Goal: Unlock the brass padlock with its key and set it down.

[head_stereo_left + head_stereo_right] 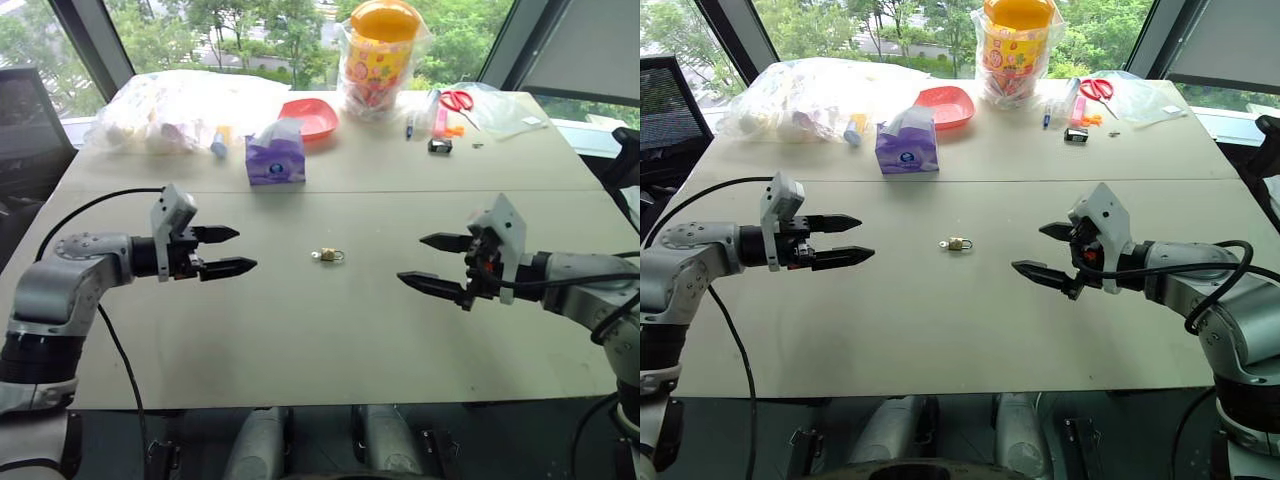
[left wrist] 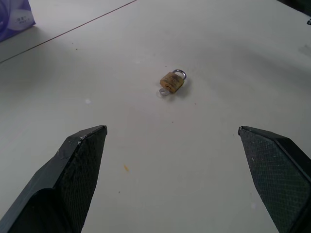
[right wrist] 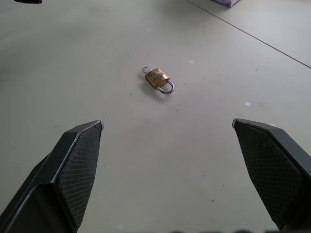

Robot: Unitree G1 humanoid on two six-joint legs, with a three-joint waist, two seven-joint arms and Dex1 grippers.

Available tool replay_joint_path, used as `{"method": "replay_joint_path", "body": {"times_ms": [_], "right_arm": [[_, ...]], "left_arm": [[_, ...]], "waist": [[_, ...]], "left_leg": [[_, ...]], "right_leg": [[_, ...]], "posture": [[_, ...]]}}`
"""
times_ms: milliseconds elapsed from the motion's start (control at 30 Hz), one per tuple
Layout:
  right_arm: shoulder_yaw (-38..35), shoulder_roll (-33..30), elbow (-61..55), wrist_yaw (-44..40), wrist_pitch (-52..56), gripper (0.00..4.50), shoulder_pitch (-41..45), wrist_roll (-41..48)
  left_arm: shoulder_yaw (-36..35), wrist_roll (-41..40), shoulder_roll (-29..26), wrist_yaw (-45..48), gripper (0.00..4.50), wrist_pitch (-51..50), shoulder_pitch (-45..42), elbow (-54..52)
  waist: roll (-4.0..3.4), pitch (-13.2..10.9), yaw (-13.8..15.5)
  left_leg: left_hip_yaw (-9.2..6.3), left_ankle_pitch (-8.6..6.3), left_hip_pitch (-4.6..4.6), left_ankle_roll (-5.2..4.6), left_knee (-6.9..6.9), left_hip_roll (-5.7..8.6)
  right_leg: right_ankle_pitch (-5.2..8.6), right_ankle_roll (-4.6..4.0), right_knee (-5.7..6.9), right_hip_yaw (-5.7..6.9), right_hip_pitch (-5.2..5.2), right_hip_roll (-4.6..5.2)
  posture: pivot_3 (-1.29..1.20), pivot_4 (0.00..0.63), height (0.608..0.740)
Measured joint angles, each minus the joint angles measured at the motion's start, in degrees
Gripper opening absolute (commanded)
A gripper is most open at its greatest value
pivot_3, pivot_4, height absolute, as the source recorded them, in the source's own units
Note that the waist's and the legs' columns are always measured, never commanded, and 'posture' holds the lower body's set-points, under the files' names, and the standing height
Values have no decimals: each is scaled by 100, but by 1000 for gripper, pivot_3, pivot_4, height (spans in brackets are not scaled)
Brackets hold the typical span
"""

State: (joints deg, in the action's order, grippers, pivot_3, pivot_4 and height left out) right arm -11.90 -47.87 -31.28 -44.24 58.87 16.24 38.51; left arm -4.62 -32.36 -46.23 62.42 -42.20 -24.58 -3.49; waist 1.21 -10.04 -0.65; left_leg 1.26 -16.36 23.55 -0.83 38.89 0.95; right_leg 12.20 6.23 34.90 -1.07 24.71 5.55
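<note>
The brass padlock (image 1: 327, 256) lies flat on the pale table (image 1: 330, 340), midway between my two grippers. Its silvery shackle (image 2: 180, 73) looks closed. The key (image 2: 163, 91) shows as a small silvery loop at the end of the body opposite the shackle, seemingly in the lock. My left gripper (image 1: 246, 250) hovers to the padlock's left, open and empty, pointing at it. My right gripper (image 1: 410, 260) hovers to its right, also open and empty, pointing back toward it. Both wrist views look at the padlock (image 3: 159, 79) between wide-spread fingers.
At the table's far side stand a purple tissue pack (image 1: 275, 155), a red dish (image 1: 310, 118), a bagged jar with an orange lid (image 1: 380, 55), a full plastic bag (image 1: 180, 105), red scissors (image 1: 457, 100) and a small black clip (image 1: 440, 146).
</note>
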Motion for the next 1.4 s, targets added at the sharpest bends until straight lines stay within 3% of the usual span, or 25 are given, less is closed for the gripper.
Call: {"method": "replay_joint_path", "body": {"times_ms": [733,1133,1400], "right_arm": [[317,-76,167,112,-324,4452,131,-173],[789,-94,481,-29,-614,4452,533,-434],[2794,468,1818,-733,-1361,4452,2038,-1493]], "left_arm": [[43,90,0,-13,4500,113,-288,169],[256,360,11,215,4500,442,-649,760],[1071,670,-231,1453,4500,758,-968,1027]], "waist": [[-1,0,4],[-1,0,5],[0,0,-43]], "left_leg": [[4,5,13,3,-81,12],[10,7,13,1,-72,21],[19,9,0,1,-62,11]], "right_leg": [[-3,-1,-65,3,20,2],[-4,2,-62,13,15,1],[-13,18,-42,10,11,-47]], "posture": [[0,150,740],[0,150,740],[0,150,740]]}}
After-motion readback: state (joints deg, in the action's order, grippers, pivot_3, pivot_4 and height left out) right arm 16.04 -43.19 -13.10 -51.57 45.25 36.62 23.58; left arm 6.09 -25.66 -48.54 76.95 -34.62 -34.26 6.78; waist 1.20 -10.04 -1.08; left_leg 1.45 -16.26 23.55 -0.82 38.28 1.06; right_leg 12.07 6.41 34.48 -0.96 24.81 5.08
